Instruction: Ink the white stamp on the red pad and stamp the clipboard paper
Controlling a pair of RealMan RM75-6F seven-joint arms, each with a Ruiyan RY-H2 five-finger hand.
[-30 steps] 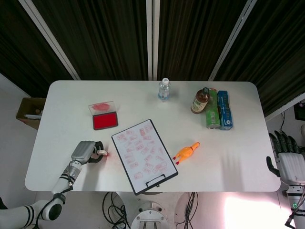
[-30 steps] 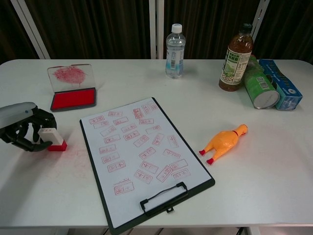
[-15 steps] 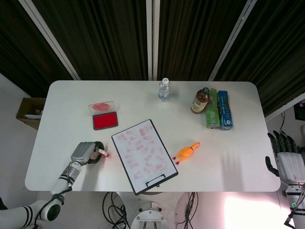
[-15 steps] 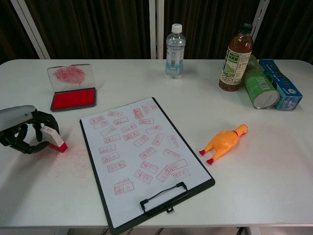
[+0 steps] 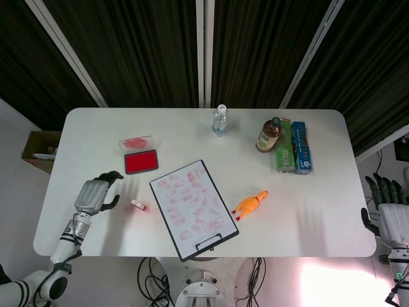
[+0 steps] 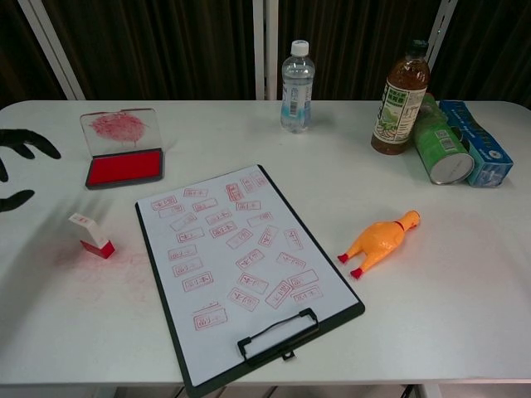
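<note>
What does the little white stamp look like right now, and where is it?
The white stamp is a small blocky thing with a white top and a red, inky bottom. It looks like plastic. It stands alone on the white table, leaning a bit, just left of the clipboard and nearer than the red pad. Faint red smudges mark the table beside it. Nothing holds it: the left hand is off to its left with fingers apart, not touching.

matt white table (image 6: 465, 332), paper (image 6: 236, 249) — stamped
</note>
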